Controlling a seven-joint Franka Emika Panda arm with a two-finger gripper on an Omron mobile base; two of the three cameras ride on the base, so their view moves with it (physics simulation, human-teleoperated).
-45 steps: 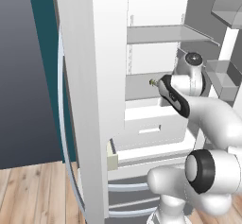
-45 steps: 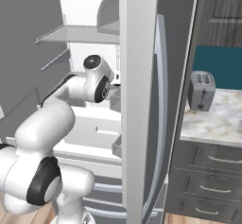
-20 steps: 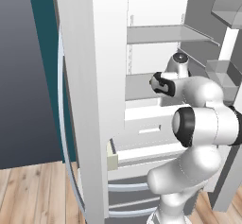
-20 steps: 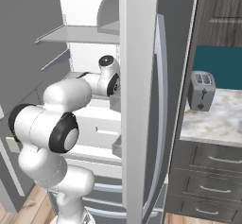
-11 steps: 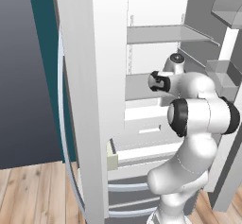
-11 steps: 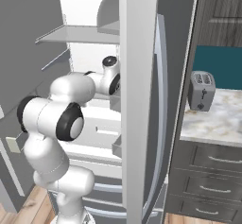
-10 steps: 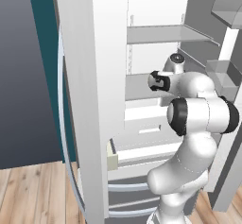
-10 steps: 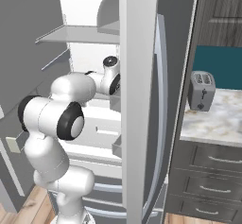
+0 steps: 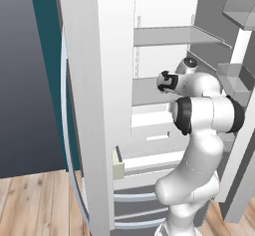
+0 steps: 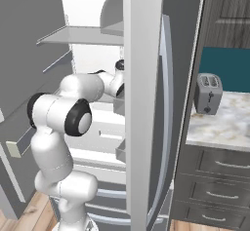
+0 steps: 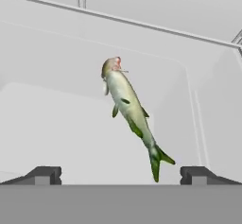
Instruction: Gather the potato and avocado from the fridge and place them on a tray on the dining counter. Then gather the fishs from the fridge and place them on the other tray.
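The fridge (image 9: 94, 105) stands open, its white shelved inside facing me. A slender grey-green fish (image 11: 130, 107) lies on a white shelf, head away from me and tail toward my fingertips. My gripper (image 11: 120, 175) is open just short of the tail, which sits between the two dark fingertips (image 11: 43, 174) without touching them. From the left base view the gripper (image 9: 162, 80) reaches over the middle shelf. In the right base view the fridge door (image 10: 146, 103) hides most of the hand.
A glass shelf (image 9: 169, 35) hangs above the hand, and door bins (image 9: 234, 75) stand to the right. A toaster (image 10: 207, 94) sits on a marbled counter (image 10: 224, 125) right of the fridge, over dark drawers (image 10: 215, 176).
The elbow has folded up and the hand has crept a little deeper over the shelf, to the left in the left base view. The jaws have stayed open.
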